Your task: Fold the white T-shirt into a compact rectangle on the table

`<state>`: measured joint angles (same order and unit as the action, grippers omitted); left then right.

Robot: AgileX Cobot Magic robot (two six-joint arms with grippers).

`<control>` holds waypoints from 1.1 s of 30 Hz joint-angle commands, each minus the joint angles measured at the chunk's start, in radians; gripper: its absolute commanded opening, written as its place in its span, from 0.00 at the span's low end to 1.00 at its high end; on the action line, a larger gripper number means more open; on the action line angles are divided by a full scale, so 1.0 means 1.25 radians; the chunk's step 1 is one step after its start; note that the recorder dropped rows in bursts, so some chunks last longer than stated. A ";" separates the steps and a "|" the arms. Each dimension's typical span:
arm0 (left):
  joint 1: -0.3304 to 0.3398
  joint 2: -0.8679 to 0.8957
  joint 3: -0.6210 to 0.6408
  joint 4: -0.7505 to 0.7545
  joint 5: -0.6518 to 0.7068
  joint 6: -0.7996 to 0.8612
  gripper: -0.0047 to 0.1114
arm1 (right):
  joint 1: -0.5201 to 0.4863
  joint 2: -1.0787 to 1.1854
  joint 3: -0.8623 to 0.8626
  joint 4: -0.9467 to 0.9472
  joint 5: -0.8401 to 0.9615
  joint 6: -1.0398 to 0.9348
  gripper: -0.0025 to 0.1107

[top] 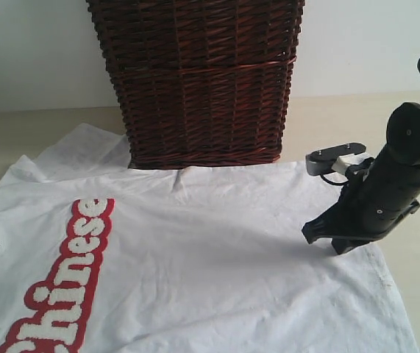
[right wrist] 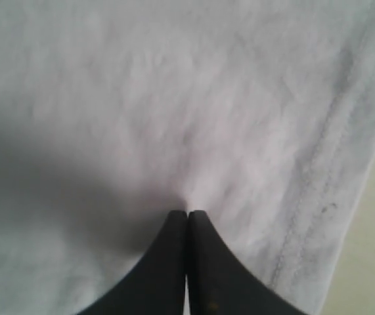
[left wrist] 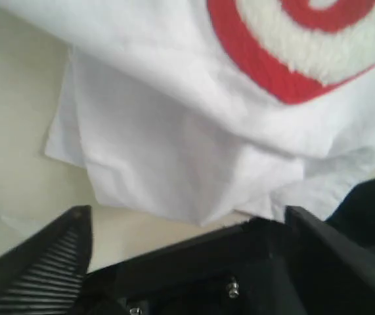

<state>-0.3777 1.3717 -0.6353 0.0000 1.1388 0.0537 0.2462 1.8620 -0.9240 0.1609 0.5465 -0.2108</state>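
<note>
The white T-shirt (top: 217, 250) lies spread on the desk (top: 342, 118) with its front up. It fills the exterior view from 3 o'clock through 6 to 9 o'clock and is not yet folded. The red-outlined lettering (top: 70, 279) runs at about 8 o'clock. A dark wicker basket (top: 202, 81) stands at 12 o'clock, and its base touches the far edge of the shirt.

The right arm (top: 379, 195) comes in at 3 o'clock. The right jaws are fully closed, with the tips down on the cloth just inside the stitched hem (right wrist: 318, 190). The cloth puckers a little there, so I think they press or pinch it to keep this side in place. I cannot tell if a layer is between them.

The left jaws, at 9 o'clock, stand wide apart and hold nothing. One ribbed finger (left wrist: 43, 262) is near a bunched, doubled edge of the shirt. In my judgement this opening is made ready to take that edge for a first fold.
</note>
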 commanded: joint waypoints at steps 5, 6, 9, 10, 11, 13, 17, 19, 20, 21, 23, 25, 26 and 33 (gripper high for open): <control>-0.004 0.001 0.019 -0.141 -0.037 0.068 0.52 | -0.001 -0.001 -0.001 0.061 -0.041 -0.067 0.02; -0.006 0.001 0.030 -0.178 -0.040 0.102 0.44 | -0.001 -0.001 -0.001 0.081 -0.050 -0.090 0.02; -0.014 0.001 0.053 -0.219 -0.040 0.145 0.21 | -0.001 -0.001 -0.020 0.165 -0.053 -0.187 0.02; -0.019 0.001 0.057 -0.219 -0.036 0.145 0.17 | -0.001 -0.001 -0.034 0.188 -0.043 -0.209 0.02; -0.030 0.001 0.057 -0.222 -0.022 0.145 0.13 | -0.001 -0.003 -0.051 0.215 -0.024 -0.233 0.02; -0.058 0.001 0.057 -0.243 0.000 0.162 0.10 | -0.001 -0.008 -0.083 0.266 0.018 -0.276 0.02; -0.177 0.001 0.063 -0.260 0.015 0.206 0.04 | -0.001 -0.037 -0.113 0.299 0.041 -0.297 0.02; -0.225 0.010 0.076 -0.221 -0.010 0.187 0.04 | -0.001 -0.053 -0.113 0.301 0.030 -0.297 0.02; -0.242 0.022 0.081 -0.200 -0.015 0.167 0.04 | -0.001 -0.057 -0.113 0.305 0.028 -0.297 0.02; -0.251 0.040 0.081 -0.190 -0.014 0.152 0.04 | -0.001 -0.062 -0.113 0.307 0.028 -0.297 0.02; -0.257 0.084 0.081 -0.177 -0.012 0.149 0.04 | -0.001 -0.065 -0.113 0.310 0.028 -0.297 0.02; -0.257 0.134 0.079 -0.143 -0.031 0.128 0.04 | -0.001 -0.065 -0.113 0.310 0.033 -0.297 0.02; -0.257 0.163 0.078 -0.111 -0.067 0.095 0.04 | -0.001 -0.065 -0.113 0.310 0.033 -0.297 0.02; -0.257 0.350 0.049 -0.047 -0.144 -0.001 0.04 | -0.001 -0.065 -0.113 0.312 0.043 -0.297 0.02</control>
<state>-0.6925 1.7404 -0.5709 -0.0561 0.9593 0.0653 0.2462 1.7900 -1.0596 0.5439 0.5938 -0.5682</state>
